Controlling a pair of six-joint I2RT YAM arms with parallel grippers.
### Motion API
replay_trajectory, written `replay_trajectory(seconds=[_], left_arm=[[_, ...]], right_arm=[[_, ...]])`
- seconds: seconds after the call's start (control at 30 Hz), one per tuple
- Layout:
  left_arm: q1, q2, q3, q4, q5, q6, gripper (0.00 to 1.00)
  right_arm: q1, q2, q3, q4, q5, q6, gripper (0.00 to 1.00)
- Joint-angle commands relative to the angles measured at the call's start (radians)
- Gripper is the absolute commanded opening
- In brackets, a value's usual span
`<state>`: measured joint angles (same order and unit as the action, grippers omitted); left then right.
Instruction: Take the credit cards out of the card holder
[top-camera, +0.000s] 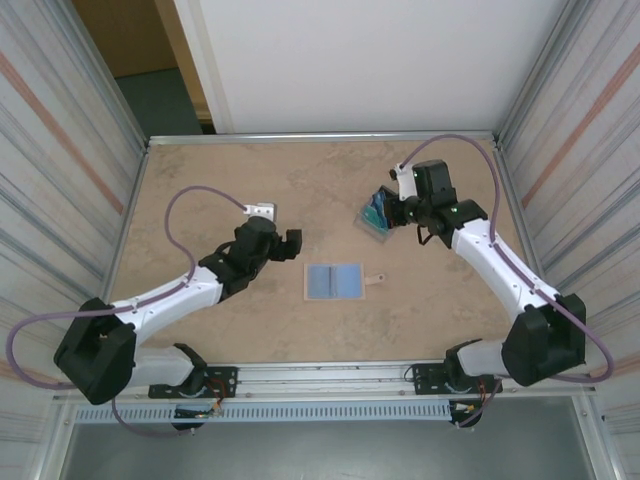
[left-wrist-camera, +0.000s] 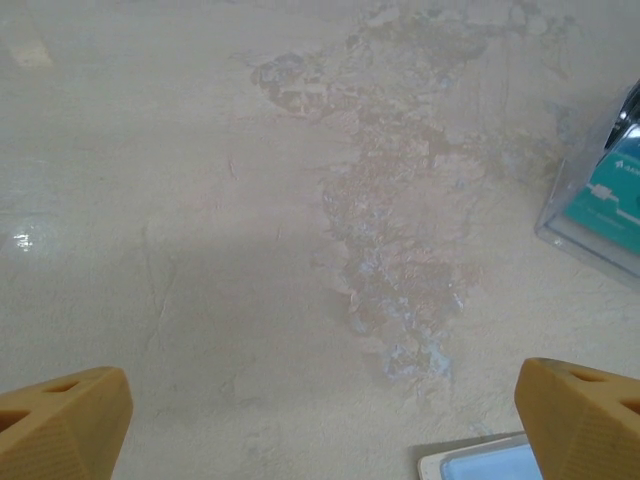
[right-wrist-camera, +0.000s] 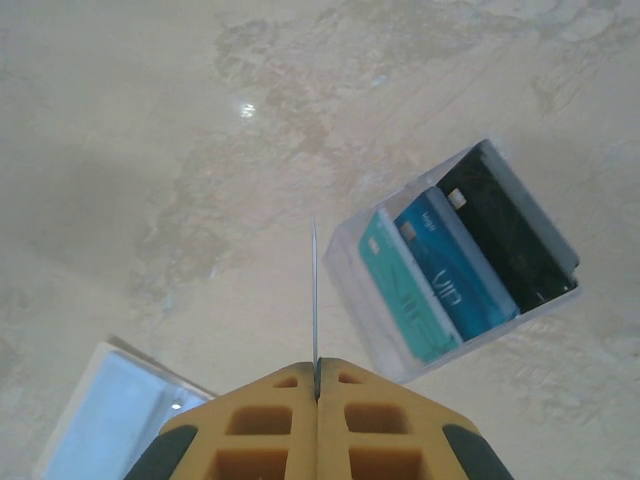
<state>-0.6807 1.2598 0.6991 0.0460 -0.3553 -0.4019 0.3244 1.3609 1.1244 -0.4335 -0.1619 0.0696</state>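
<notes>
The small tan folding card holder (top-camera: 333, 280) with pale blue inner panels lies spread flat mid-way up the beige marbled table (top-camera: 200, 180), the left gripper (left-wrist-camera: 320, 425) beyond it to the left gapes empty, and farther off the right gripper (right-wrist-camera: 317, 375) is clenched on a thin credit card (right-wrist-camera: 314, 300) seen edge-on, beside a clear plastic tray (right-wrist-camera: 345, 262) of teal, blue and dark cards (right-wrist-camera: 450, 275).

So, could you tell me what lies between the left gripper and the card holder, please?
Only bare table in the top view, separating the left gripper from the open card holder.

Table (top-camera: 200, 190) with card holder (top-camera: 333, 280), clear tray (top-camera: 372, 222)
</notes>
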Motion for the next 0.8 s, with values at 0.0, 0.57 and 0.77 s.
replay_trajectory(seconds=[0.0,0.57,0.77], left_arm=[[0.013,-0.038,-0.025,0.060,0.017,-0.025,0.99],[0.064,-0.099,-0.100,0.126,0.073,-0.025,0.99],[0.078,-0.107,-0.107,0.120,0.083,-0.027,0.99]], right_arm=[[-0.045,0.067,0.065,-0.017,-0.041,-0.087,0.00],[-0.079,0.339,0.213,0.029,0.004,-0.361,0.00],[-0.087,0.404,0.253,0.032,-0.021,-0.393,0.00]])
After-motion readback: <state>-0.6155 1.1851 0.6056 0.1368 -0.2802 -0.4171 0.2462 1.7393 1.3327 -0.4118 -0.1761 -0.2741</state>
